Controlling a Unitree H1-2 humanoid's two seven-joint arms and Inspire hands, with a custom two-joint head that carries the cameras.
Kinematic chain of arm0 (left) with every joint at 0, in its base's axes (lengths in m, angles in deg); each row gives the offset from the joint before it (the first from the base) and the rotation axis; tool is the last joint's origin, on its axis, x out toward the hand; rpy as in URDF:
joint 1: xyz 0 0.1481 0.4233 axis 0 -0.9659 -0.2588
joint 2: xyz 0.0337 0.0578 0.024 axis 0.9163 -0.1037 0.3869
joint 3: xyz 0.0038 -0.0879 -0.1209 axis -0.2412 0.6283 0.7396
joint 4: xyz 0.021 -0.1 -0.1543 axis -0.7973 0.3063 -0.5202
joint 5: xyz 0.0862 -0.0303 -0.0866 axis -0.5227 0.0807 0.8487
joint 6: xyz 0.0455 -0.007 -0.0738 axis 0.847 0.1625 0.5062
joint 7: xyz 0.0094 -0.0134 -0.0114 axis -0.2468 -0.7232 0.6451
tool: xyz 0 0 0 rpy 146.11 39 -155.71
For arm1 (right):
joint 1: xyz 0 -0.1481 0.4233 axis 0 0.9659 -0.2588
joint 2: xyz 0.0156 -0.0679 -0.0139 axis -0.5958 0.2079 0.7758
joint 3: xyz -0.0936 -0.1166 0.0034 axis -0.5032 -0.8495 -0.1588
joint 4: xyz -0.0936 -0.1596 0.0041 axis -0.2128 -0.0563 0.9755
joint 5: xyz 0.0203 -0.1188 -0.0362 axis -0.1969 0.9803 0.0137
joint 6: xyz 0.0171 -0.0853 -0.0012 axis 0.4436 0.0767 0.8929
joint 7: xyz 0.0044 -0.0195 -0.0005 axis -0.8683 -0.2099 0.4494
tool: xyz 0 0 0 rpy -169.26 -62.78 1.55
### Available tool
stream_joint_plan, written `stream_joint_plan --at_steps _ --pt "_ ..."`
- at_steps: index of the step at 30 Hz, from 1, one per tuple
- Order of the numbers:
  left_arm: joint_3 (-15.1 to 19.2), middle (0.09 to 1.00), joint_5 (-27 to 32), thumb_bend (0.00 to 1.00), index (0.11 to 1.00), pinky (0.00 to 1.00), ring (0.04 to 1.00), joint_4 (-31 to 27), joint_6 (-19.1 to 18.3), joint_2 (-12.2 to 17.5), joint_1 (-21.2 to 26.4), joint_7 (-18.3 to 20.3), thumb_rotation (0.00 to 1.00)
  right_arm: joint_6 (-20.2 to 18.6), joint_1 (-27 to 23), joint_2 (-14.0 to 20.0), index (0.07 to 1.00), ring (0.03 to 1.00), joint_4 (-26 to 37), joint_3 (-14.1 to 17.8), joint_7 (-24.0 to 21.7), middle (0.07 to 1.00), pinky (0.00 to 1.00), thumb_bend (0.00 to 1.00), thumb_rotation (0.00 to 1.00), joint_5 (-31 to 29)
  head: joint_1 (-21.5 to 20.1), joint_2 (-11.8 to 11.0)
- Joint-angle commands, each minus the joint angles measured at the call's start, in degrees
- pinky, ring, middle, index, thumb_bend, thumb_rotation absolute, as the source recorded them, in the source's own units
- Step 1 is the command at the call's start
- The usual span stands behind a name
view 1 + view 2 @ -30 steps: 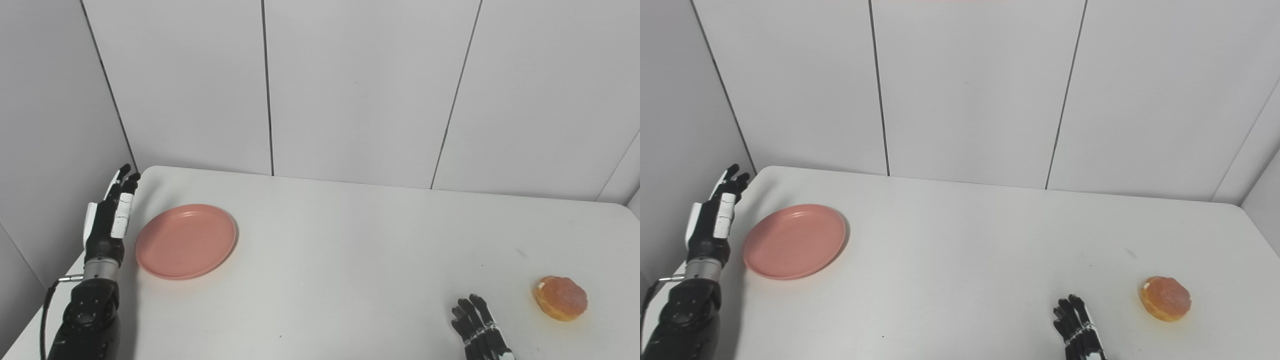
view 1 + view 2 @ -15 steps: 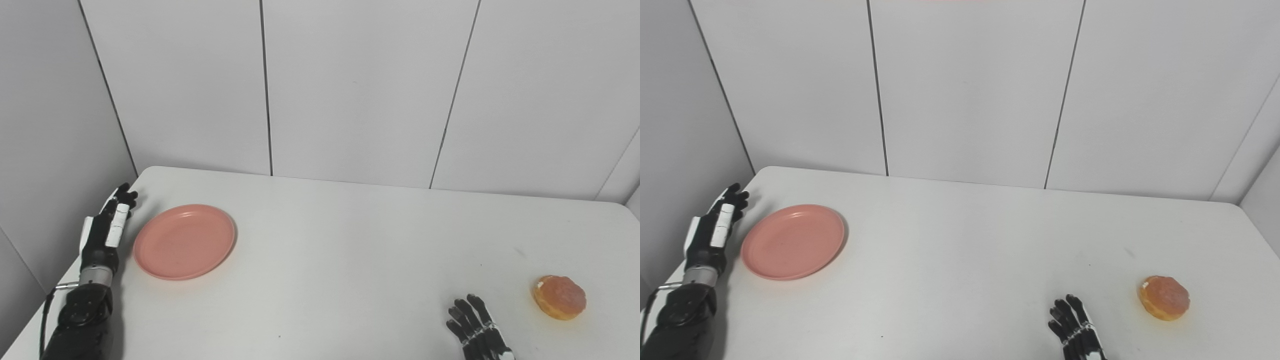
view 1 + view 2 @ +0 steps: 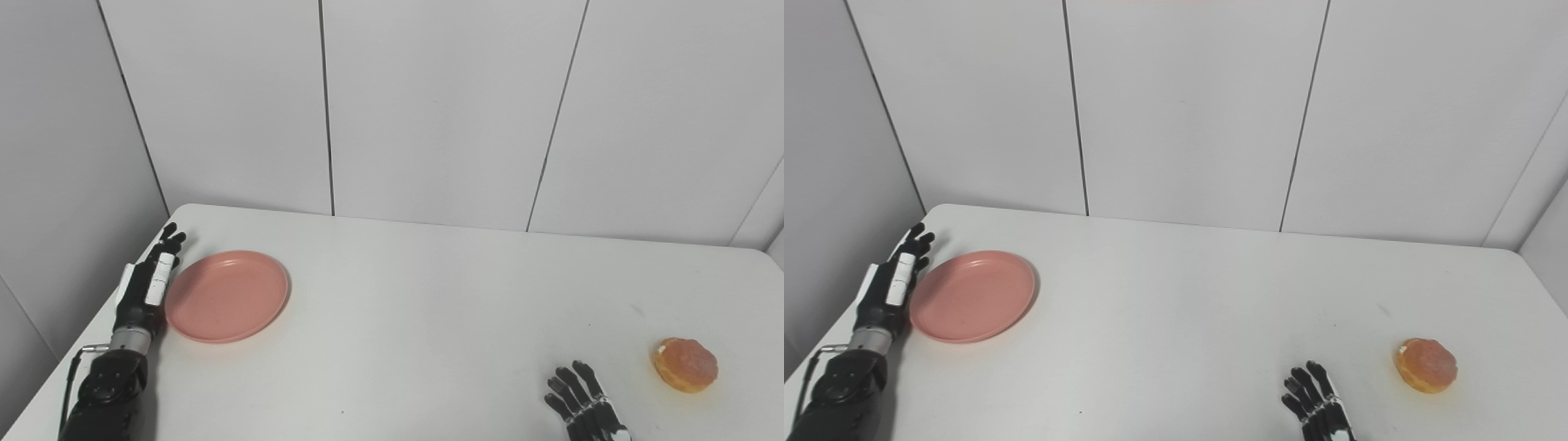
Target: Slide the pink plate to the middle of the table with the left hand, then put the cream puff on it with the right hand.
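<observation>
While the pink plate point(image 3: 226, 295) lies flat at the left of the frame, near the table's point(image 3: 429, 294) left edge and well short of its middle, I read the coming move as a sideways push toward frame centre. My left hand point(image 3: 149, 286) stands just beside the plate's left rim, edge-on, fingers extended and close together, pointing up and slightly to the right in the frame; it holds nothing, and I cannot tell whether it touches the rim or stops a sliver short. The plate thus lies directly to the right of that hand in the picture, and the hand's long axis runs roughly along the rim, across the line of push. The cream puff point(image 3: 686, 364) sits at the lower right of the frame, well apart from the plate. My right hand point(image 3: 582, 407) rests at the bottom edge, fingers spread and empty, left of the puff and near it. I judge the left hand nearer the plate by far, the right nearer the puff.
</observation>
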Motion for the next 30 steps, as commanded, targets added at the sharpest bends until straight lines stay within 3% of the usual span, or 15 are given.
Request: stream_joint_plan --at_steps 1,9,17,21,30 --pt "-0.9 0.920 -0.4 0.94 0.954 0.96 0.948 -1.6 1.7 -0.8 -1.7 -0.3 0.98 -3.6 -0.3 -0.9 0.885 0.856 -5.6 -0.3 0.8 0.865 0.85 0.81 1.00 0.0 -0.1 0.1" --pt "-1.8 0.916 1.5 0.93 0.957 0.93 0.938 -4.1 0.8 -1.9 -3.4 1.0 0.96 -4.1 -0.4 -1.1 0.880 0.847 -5.6 -0.4 1.3 0.856 0.82 0.80 1.00 0.6 -0.5 0.3" --pt "-2.6 0.911 2.7 0.91 0.938 0.91 0.934 -11.2 -4.3 -4.1 -6.3 1.5 0.93 -4.3 -0.4 -1.5 0.879 0.833 -5.6 -0.4 1.7 0.845 0.81 0.79 1.00 0.8 -1.2 0.6" --pt "-3.2 0.893 2.9 0.88 0.928 0.90 0.924 -12.6 -5.1 -5.1 -6.6 1.8 0.93 -4.4 -0.4 -1.5 0.878 0.830 -5.6 -0.5 1.7 0.845 0.80 0.78 1.00 0.7 -1.5 0.7" --pt "-4.2 0.887 2.3 0.95 0.930 0.89 0.927 -14.2 -7.4 -6.4 -5.9 1.5 0.91 -4.7 -0.4 -1.7 0.873 0.824 -5.6 -0.8 2.1 0.840 0.79 0.79 1.00 1.1 -2.0 0.8"
